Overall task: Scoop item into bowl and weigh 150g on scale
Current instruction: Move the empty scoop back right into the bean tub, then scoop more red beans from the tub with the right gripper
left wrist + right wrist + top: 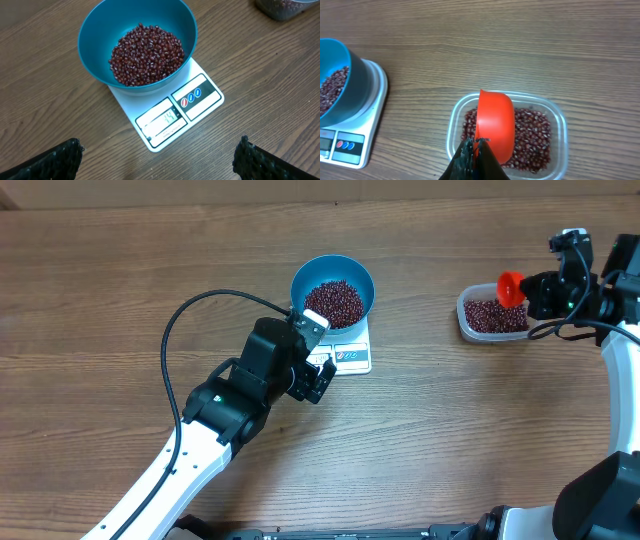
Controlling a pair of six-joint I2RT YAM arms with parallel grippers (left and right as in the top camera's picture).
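Table (120,270): wood-grain top, carrying everything listed.
Scale (195,100): flat, white, rectangular, near the middle of the table; display window and button panel along the uncovered edge; lit digits not clearly legible.
Bowl (130,15): round, deep, bright blue; upright on the scale, covering the half away from the display.
Beans (147,55): small dark red-maroon grains, heaped in the bottom of the bowl, well below the rim.
Tub (540,102): clear plastic, rounded-rectangle, on the table well apart from the scale, toward the right arm; second lot of the same beans (532,135) spread across its floor.
Scoop (495,125): bright orange-red plastic, over the tub; contact with the beans beneath cannot be told.
Left gripper (159,150): spread wide, holding nothing; hovering just beside the display edge of the scale, one finger to each side in the wrist view.
Right gripper (475,155): fully closed, clamped on the handle end of the scoop, above the near edge of the tub.
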